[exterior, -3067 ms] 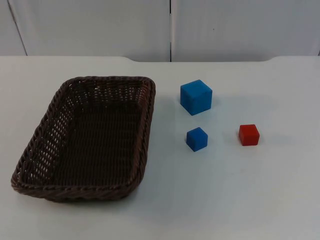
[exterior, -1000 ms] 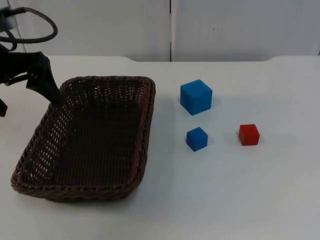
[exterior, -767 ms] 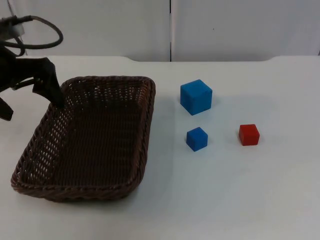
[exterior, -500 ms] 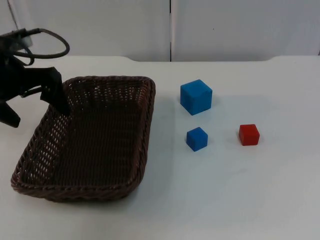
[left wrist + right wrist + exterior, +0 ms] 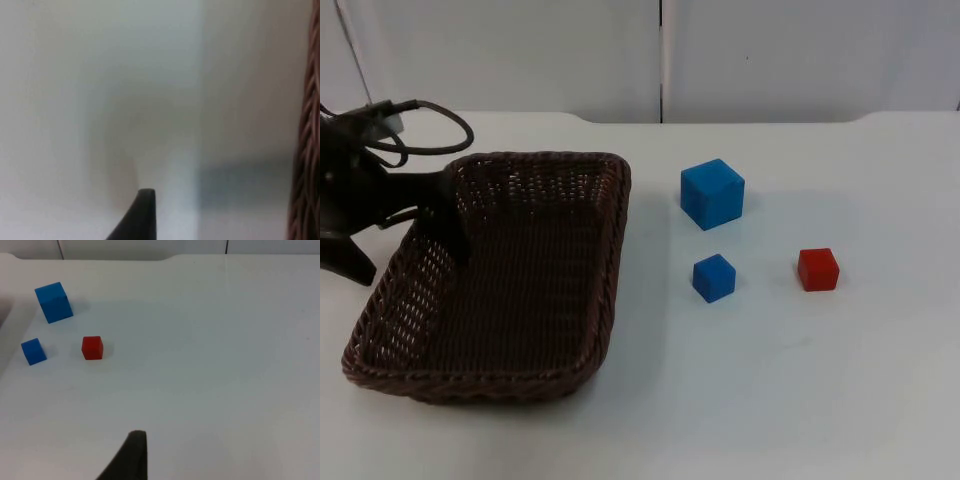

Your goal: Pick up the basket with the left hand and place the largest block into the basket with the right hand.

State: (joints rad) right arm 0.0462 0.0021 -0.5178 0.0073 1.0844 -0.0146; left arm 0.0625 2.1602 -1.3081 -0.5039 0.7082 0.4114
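Left gripper point(image 5: 408, 245) astride basket's point(image 5: 520, 290) left rim, fingers spread: one finger point(image 5: 448, 222) inside, other outside on table point(image 5: 770, 380), partly cut off at frame edge. No clamp yet.
Large blue block point(image 5: 712, 194) well right of left gripper, beyond basket; small blue block point(image 5: 714, 277) and red block point(image 5: 818, 269) nearer.
Right gripper point(image 5: 131, 460) waiting far from blocks, state unclear.

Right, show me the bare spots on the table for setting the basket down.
Free: the table in front of the three blocks, and right of the red block. Crowded: the left, where the left hand straddles the basket rim.
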